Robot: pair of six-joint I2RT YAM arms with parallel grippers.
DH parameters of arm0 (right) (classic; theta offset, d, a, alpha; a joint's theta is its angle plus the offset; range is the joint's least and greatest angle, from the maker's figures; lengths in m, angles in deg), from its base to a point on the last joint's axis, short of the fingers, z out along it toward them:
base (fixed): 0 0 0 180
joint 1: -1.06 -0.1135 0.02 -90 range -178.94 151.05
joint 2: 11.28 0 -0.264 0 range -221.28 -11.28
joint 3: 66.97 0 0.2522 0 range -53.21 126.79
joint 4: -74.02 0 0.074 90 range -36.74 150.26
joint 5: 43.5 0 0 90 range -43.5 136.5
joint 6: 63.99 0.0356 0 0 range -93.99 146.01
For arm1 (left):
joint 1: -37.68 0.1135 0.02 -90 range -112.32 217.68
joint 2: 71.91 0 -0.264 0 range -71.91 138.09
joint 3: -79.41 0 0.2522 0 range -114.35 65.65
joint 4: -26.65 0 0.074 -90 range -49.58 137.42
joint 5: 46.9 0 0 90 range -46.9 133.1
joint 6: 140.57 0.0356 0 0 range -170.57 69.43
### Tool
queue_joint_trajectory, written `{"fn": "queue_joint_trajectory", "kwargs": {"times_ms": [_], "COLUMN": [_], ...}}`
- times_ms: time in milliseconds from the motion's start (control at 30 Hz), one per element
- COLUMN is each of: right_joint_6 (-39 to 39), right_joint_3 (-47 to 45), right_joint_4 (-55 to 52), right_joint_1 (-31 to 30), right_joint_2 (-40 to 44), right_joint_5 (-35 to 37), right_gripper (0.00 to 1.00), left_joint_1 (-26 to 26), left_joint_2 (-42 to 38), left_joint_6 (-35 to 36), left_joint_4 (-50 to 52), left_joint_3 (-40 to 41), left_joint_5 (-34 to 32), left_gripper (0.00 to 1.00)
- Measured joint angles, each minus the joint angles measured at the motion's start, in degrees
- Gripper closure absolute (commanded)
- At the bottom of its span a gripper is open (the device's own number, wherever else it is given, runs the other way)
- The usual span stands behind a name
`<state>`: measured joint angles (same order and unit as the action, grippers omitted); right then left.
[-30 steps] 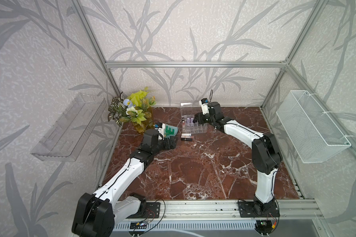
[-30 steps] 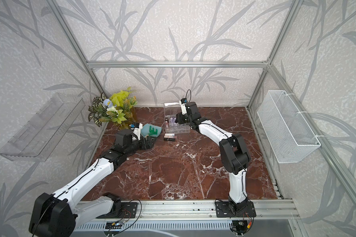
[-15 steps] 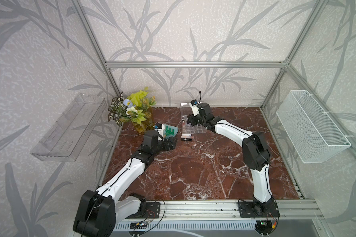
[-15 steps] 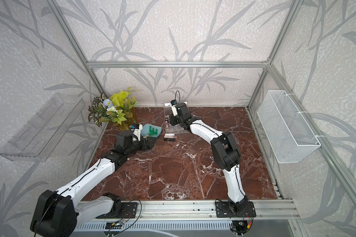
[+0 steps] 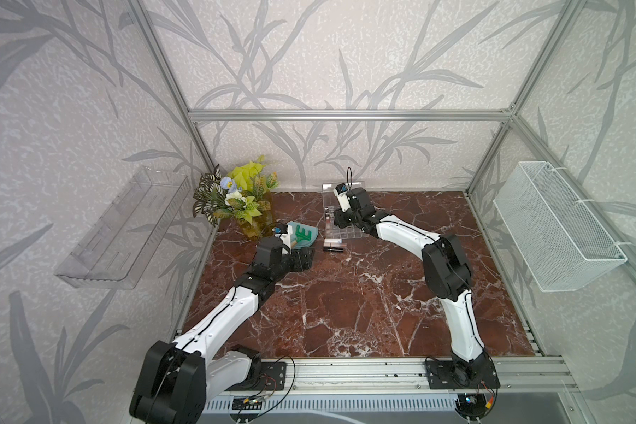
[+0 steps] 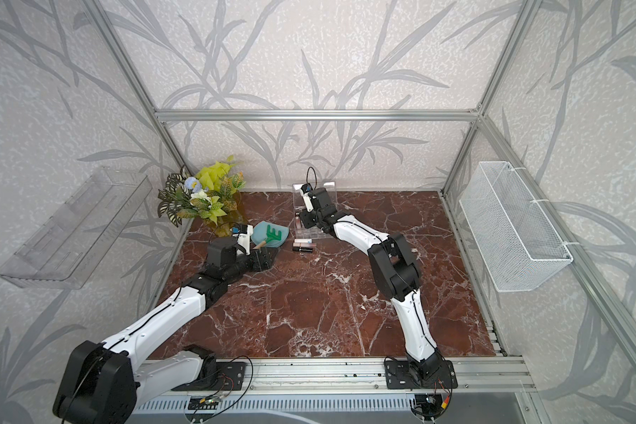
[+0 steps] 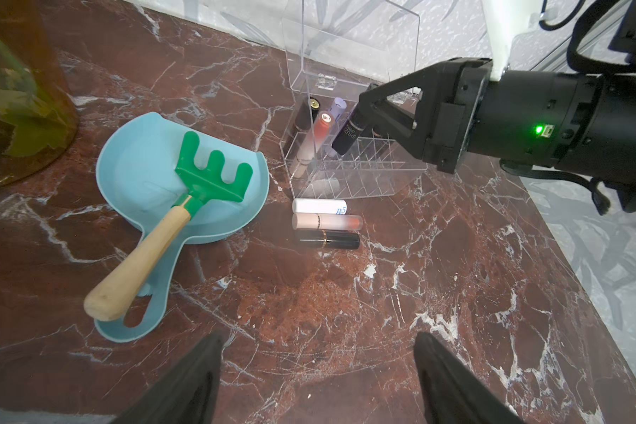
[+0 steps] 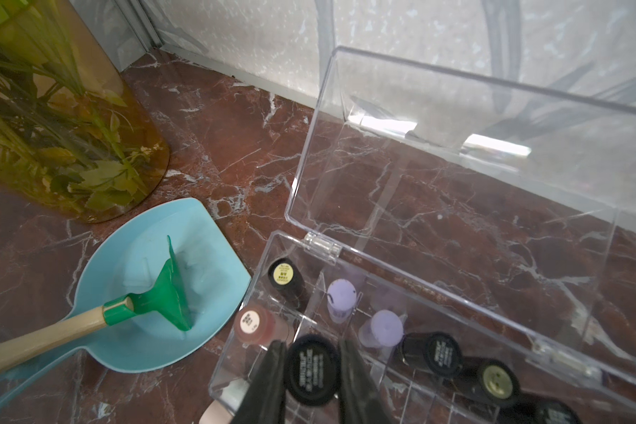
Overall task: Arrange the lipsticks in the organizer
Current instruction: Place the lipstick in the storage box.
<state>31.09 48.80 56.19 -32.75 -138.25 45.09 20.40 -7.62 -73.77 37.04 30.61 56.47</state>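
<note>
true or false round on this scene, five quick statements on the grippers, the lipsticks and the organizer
1. The right gripper is shut on a black lipstick over the organizer. True.
2. The organizer's lid is closed. False: it stands open, upright.
3. On the table beside the organizer lie three lipsticks. True.
4. The left gripper holds the green rake. False: it is open and empty; the rake lies in the blue scoop.
5. Every cell of the organizer is empty. False: several lipsticks stand in it.
</note>
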Motion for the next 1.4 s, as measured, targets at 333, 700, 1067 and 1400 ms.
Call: {"fn": "queue_joint_trajectory", "kwargs": {"times_ms": [333,700,1067,1400], "right_joint_6": [-0.7,-0.9,-1.5,1.2], "right_joint_3": [2.7,3.2,3.8,-14.7], "right_joint_4": [-0.4,-1.0,-2.4,-6.2], "right_joint_1": [0.0,0.0,0.0,0.0], "right_joint_2": [-2.6,-3.3,-3.1,18.0], "right_joint_5": [0.9,0.9,-0.1,-6.3], "right_gripper": [0.84,0.65,0.44,0.41], "left_joint_1": [0.0,0.0,0.0,0.0], "left_joint_2": [0.0,0.0,0.0,-2.1], "left_joint_6": [0.0,0.0,0.1,-0.5], "left_joint_4": [-0.2,-0.2,-0.1,-0.4], "left_joint_3": [0.0,0.0,0.0,0.0], "left_joint_5": [-0.4,-0.4,0.1,0.4], "left_gripper": [0.17,0.17,0.17,0.17]}}
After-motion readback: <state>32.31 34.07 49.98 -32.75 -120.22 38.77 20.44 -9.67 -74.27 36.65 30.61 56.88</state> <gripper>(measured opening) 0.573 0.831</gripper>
